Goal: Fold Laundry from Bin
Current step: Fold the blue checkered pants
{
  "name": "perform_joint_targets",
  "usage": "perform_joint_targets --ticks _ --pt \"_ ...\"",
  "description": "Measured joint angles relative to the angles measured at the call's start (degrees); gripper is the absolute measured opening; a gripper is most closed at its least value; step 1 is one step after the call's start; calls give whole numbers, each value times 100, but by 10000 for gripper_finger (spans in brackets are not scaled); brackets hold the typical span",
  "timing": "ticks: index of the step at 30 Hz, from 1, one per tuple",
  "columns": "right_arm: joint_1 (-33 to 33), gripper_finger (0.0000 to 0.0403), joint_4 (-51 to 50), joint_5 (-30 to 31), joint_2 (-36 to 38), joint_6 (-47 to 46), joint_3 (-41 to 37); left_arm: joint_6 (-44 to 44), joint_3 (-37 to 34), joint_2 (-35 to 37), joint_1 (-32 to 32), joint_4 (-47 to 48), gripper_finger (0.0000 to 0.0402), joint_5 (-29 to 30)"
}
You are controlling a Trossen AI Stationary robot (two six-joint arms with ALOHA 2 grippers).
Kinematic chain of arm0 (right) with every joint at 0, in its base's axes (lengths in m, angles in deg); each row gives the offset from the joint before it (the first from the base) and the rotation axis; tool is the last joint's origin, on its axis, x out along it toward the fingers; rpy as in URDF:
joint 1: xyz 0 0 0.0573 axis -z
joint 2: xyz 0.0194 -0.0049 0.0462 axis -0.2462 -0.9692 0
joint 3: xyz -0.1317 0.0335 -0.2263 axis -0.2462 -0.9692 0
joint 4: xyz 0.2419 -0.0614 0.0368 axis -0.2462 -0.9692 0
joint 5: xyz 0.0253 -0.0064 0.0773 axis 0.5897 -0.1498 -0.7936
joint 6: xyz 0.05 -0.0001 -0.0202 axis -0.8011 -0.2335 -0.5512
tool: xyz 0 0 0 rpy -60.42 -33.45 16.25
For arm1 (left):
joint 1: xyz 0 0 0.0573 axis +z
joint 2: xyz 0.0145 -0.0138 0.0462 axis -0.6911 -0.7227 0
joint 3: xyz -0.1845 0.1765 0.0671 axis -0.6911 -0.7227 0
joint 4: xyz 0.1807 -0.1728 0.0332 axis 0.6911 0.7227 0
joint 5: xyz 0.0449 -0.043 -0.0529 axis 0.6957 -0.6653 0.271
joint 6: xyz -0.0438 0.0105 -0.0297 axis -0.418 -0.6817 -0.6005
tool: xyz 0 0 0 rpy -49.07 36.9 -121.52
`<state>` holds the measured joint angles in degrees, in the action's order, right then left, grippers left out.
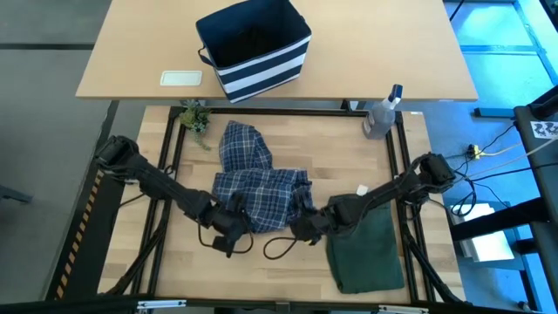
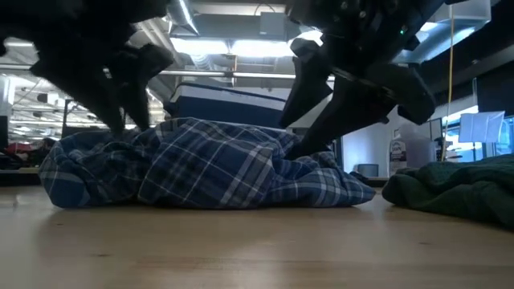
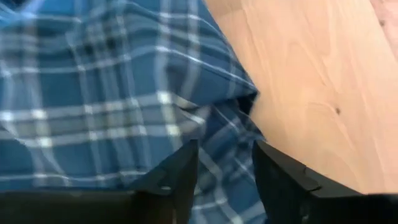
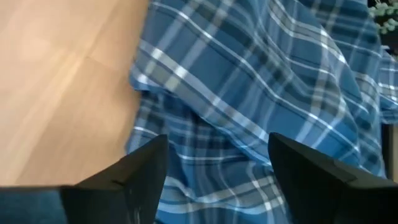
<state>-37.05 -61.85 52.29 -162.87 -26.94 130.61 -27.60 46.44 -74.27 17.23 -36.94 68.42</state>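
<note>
Hovering at the plaid shirt's near edge, our right gripper (image 4: 214, 168) has its fingers spread wide with nothing between them, checked cloth showing in the gap. Our left gripper (image 3: 225, 177) sits at the shirt's other near corner, fingers parted over the fabric; it pinches none. The shirt (image 1: 253, 179) lies crumpled mid-table. A green garment (image 1: 366, 253) lies folded just right of it. The bin (image 1: 255, 48) stands on the far table.

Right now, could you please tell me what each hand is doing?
Left hand: open, empty, fingers over the plaid shirt.
Right hand: open wide above the same shirt, holding nothing.
</note>
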Motion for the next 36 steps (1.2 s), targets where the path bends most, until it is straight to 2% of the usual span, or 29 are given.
perform_joint_targets --ticks 7,11,15,18,22,25,30,33,36 --pt "-3 272 -82 63 -2 -143 0 212 108 1 211 81 237 -66" --pt "-12 271 -179 -140 -7 -306 2 -6 108 1 -3 151 279 -105" --pt "-60 275 -171 -273 -155 -315 2 -213 108 -37 -423 148 304 598" --pt "-54 283 -159 -235 -348 -304 2 -572 108 -189 -615 128 312 1012" --pt "-43 297 -152 -175 -590 -299 1 -925 108 -573 -624 100 318 1075" --pt "-44 307 -135 147 -669 -288 2 -1084 108 -893 -559 23 323 1097" --pt "-43 311 -173 233 -675 -311 2 -1495 108 -1378 -400 99 327 1407" --pt "-43 292 -172 354 -675 -320 2 -1595 138 -1568 -323 116 320 1442" --pt "-37 243 -157 445 -722 -328 2 -1641 137 -1683 -292 109 294 1562"
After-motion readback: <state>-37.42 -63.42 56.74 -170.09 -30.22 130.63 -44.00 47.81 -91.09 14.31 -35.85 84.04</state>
